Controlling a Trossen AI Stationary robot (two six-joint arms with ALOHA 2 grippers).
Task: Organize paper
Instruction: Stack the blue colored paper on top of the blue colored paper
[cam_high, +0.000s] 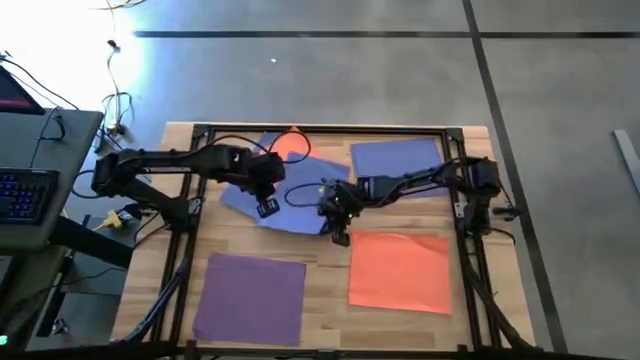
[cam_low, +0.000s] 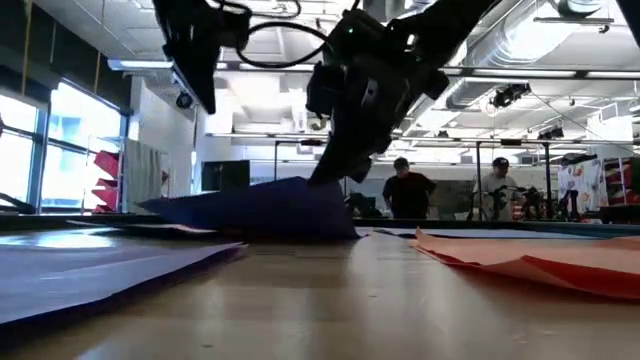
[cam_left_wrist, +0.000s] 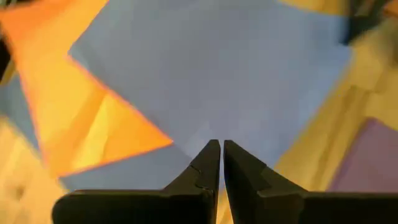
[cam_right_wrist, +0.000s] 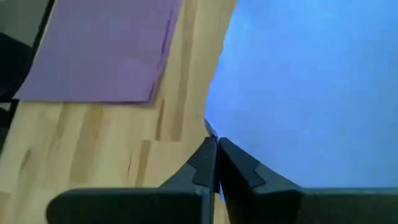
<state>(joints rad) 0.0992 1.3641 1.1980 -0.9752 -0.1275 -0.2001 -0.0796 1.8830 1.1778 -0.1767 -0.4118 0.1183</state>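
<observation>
Paper sheets, thin, matte and roughly square, lie spread over the pale wooden table. A flat purple sheet sits at the near left, with an orange sheet at the near right whose edges curl up slightly in the low view. A flat blue sheet lies at the far right. In the middle a smooth blue sheet is lifted into a low tent, and a second orange sheet peeks out from under its far edge.

The right gripper is at the near edge of that smooth blue sheet; its dark fingers are pressed together with the sheet's edge pinched between the tips. The left gripper hangs over the same sheet near its left part, its fingers drawn almost together with only a thin slit between them, holding nothing.

The table stands in a black metal frame on a grey concrete floor. A desk with a backlit keyboard stands to the left. Beyond the table, the low view shows bright windows, ceiling ducts, and two people standing far off.
</observation>
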